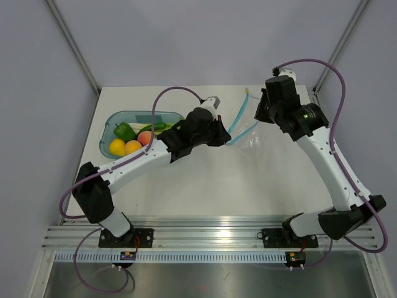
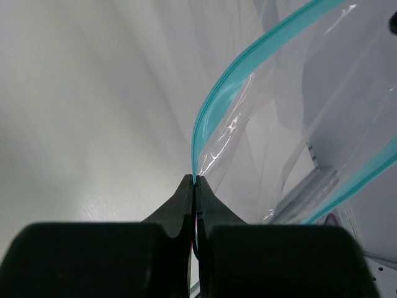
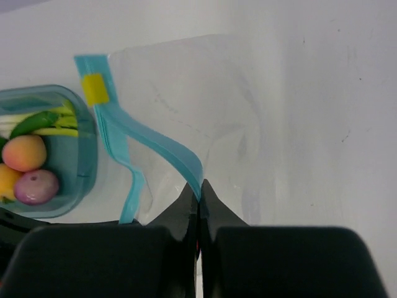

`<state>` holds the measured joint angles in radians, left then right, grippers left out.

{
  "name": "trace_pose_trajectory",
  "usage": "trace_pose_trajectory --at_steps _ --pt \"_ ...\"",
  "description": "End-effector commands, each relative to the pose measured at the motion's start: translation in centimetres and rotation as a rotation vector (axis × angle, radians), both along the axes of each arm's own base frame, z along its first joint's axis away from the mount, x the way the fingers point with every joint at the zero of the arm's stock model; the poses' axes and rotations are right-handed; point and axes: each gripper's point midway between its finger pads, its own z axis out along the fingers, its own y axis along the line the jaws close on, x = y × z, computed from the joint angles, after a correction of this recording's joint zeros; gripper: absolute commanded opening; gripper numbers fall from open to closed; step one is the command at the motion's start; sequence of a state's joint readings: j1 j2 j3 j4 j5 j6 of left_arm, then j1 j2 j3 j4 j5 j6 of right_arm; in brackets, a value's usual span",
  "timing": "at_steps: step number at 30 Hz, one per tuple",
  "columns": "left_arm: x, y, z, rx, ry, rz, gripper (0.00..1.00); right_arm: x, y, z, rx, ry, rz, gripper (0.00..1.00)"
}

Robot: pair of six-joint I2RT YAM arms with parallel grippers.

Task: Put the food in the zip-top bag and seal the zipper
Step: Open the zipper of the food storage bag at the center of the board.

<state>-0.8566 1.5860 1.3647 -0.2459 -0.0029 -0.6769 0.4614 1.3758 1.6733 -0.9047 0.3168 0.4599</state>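
Left wrist: I'm seeing left gripper pinching tight on the zipper. Right wrist, like that, is showing right gripper clamping the zipper too, zip-top bag spreading beyond over table, food sitting in teal tray.

Hidden between the closed tips of the left gripper: the pinched end of the zipper. Cut off ahead and to the right of it, at the picture's top and right edges: the zip-top bag. Blurred behind the clear film, low to the right: pale shapes, not to be told. Swallowed likewise between the tips of the right gripper: the strip's near end. Cropped at the picture's edge, left of that gripper: the teal tray and an orange piece of the food. From above, the left gripper's tips in view at the teal strip.
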Motion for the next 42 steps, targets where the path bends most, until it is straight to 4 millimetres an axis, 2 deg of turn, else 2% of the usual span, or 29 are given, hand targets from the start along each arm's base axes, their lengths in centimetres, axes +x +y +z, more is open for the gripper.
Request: trace_pose_trajectory --at_steps 1,2,3,4,5,6,7,9,11,13,16,18,23,24,26,27,28,29,30,31,32,34,35,36,39,41,42 --pt "-0.3 -1.2 -1.6 -0.070 0.070 -0.019 0.00 -1.6 -0.3 -5.4 -0.194 0.207 0.095 0.00" --pt "-0.5 -1.1 -2.7 -0.055 0.086 -0.021 0.00 -1.7 0.1 -6.5 -0.200 0.231 0.106 0.00" --pt "-0.5 -1.0 -3.4 -0.043 0.091 -0.017 0.00 -2.2 0.7 -8.8 -0.224 0.288 0.127 0.00" --pt "-0.5 -0.8 -4.3 -0.025 0.102 -0.011 0.03 -2.4 1.1 -10.0 -0.226 0.310 0.135 0.00" --pt "-0.6 -0.6 -5.0 -0.014 0.110 -0.008 0.10 -2.2 1.9 -10.8 -0.211 0.313 0.138 0.00" --pt "-0.9 -0.3 -6.1 0.005 0.123 -0.016 0.16 -2.8 2.6 -13.0 -0.222 0.358 0.166 0.00" --pt "-1.1 -0.3 -6.7 0.012 0.132 -0.025 0.35 -2.7 3.3 -13.7 -0.214 0.353 0.177 0.00" --pt "-1.7 -0.2 -7.5 0.018 0.142 -0.052 0.47 -3.0 3.8 -15.9 -0.229 0.402 0.173 0.00" --pt "-2.3 0.2 -8.3 0.028 0.157 -0.060 0.61 -3.2 4.9 -16.6 -0.223 0.411 0.193 0.00" --pt "-2.7 0.5 -8.8 0.033 0.165 -0.069 0.65 -3.3 6.0 -17.1 -0.190 0.412 0.215 0.00" --pt "-2.7 0.9 -8.7 0.026 0.161 -0.064 0.66 -3.4 6.9 -16.9 -0.143 0.398 0.236 0.00" --pt "-2.5 1.0 -8.7 0.023 0.162 -0.058 0.66 -3.5 7.3 -16.8 -0.116 0.394 0.240 0.00" --pt "-2.4 -0.2 -8.2 -0.024 0.188 -0.068 0.64 -4.0 8.0 -17.1 -0.068 0.402 0.249 0.00" --pt "-2.1 -0.5 -7.9 -0.035 0.183 -0.069 0.62 -4.2 8.1 -17.0 -0.064 0.401 0.252 0.00" --pt "-1.7 -0.9 -8.9 -0.018 0.205 -0.063 0.56 -4.5 8.1 -16.9 -0.054 0.401 0.254 0.00" --pt "-1.3 -1.2 -8.6 -0.012 0.205 -0.060 0.51 -4.6 8.1 -16.8 -0.051 0.401 0.255 0.00" --pt "-1.1 -1.4 -9.7 0.015 0.220 -0.055 0.35 -4.7 8.1 -16.7 -0.045 0.400 0.254 0.00" --pt "-0.6 -1.2 -9.8 0.027 0.216 -0.037 0.23 -4.9 8.0 -16.9 -0.048 0.403 0.253 0.00" --pt "-0.3 -1.1 -10.3 0.040 0.231 -0.028 0.00 -5.0 7.8 -16.8 -0.047 0.401 0.247 0.00" --pt "-0.3 -1.1 -10.3 0.038 0.236 -0.028 0.00 -5.1 7.6 -16.8 -0.049 0.402 0.237 0.00" --pt "-0.2 -0.9 -10.4 0.033 0.244 -0.025 0.00 -5.2 7.1 -17.0 -0.066 0.406 0.219 0.13" --pt "-0.3 -0.6 -10.5 0.022 0.233 -0.020 0.00 -5.6 6.7 -17.2 -0.076 0.413 0.204 0.28" --pt "-0.2 -0.5 -9.9 0.005 0.220 -0.015 0.00 -5.7 6.4 -17.5 -0.088 0.414 0.193 0.41" --pt "-0.3 -0.4 -9.9 0.002 0.217 -0.013 0.00 -5.8 6.2 -17.3 -0.090 0.409 0.189 0.49" --pt "-0.4 -0.3 -9.9 0.002 0.219 -0.014 0.00 -6.2 6.3 -17.8 -0.088 0.420 0.190 0.48" --pt "-0.4 -0.2 -9.8 -0.001 0.217 -0.010 0.00 -6.4 6.8 -17.8 -0.080 0.418 0.206 0.40" --pt "-0.4 -0.2 -9.7 -0.004 0.214 -0.010 0.00 -6.5 7.0 -17.9 -0.080 0.421 0.208 0.32"
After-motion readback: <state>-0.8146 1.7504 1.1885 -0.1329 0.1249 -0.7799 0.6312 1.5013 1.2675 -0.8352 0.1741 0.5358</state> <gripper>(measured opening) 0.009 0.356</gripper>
